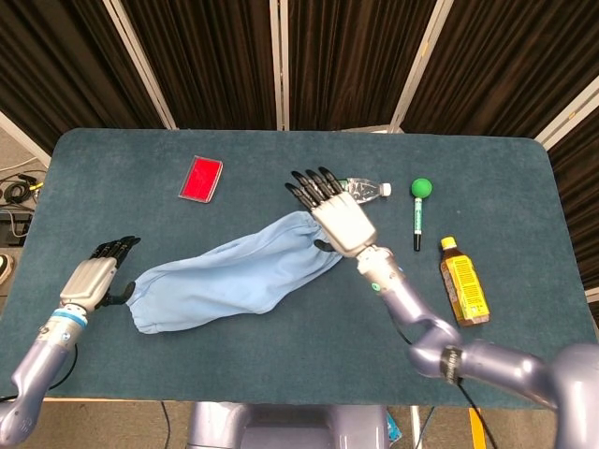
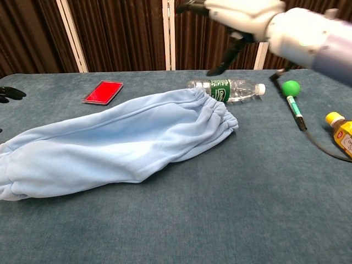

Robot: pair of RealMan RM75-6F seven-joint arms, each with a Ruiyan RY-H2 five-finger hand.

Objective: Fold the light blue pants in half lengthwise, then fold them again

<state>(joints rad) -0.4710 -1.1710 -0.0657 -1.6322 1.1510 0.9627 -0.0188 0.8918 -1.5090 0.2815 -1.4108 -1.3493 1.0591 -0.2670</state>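
Observation:
The light blue pants lie flat on the table as one long folded strip, waistband end to the right, leg ends to the left. My right hand is raised above the waistband end with its fingers spread and holds nothing. My left hand hovers just left of the leg ends, fingers apart, not touching the cloth. Only its dark fingertips show at the left edge of the chest view.
A red card lies at the back left. A clear water bottle lies just behind the waistband. A green-topped marker and a yellow bottle sit at the right on the blue table.

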